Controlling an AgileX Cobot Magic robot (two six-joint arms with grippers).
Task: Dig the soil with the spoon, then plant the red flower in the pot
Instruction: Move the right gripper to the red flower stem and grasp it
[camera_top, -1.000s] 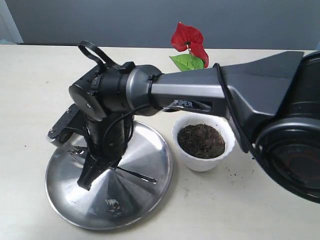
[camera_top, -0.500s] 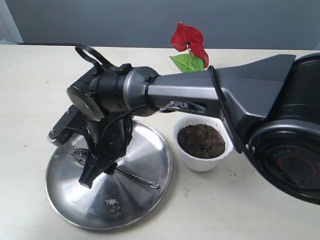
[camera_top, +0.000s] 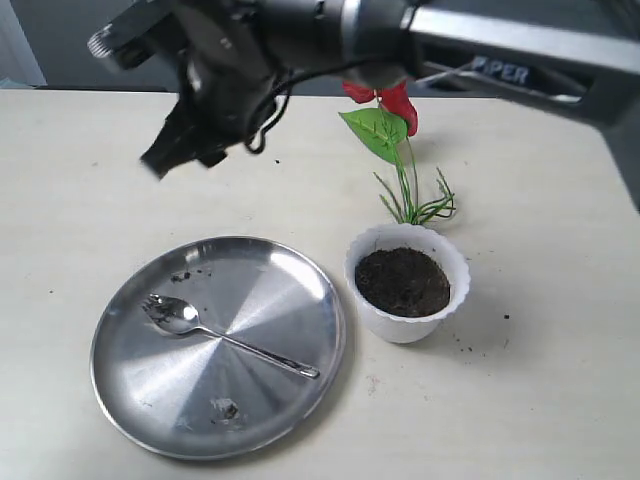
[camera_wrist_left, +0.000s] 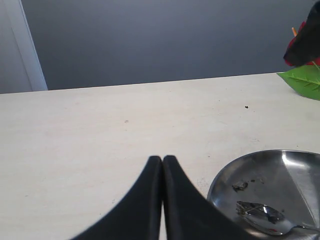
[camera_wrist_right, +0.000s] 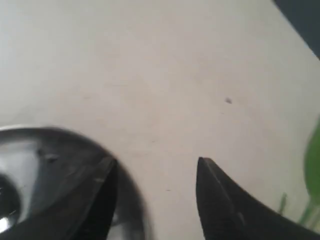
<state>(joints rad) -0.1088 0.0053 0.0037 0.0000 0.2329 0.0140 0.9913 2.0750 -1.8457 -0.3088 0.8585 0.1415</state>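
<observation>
The spoon (camera_top: 215, 332) lies on the steel plate (camera_top: 290, 290), well below the raised right end effector (camera_top: 165, 160), whose fingers are spread and hold nothing.

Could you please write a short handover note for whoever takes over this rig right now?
Right gripper: open, empty, raised above the table beyond the round steel plate.
Left gripper: shut, empty, raised above the table.
Small silver metal spoon lies on the plate, soil crumbs beside it.
White scalloped pot holds dark brown soil.
Red artificial flower lies behind the pot, unplanted.
Left: plant the flower.
</observation>
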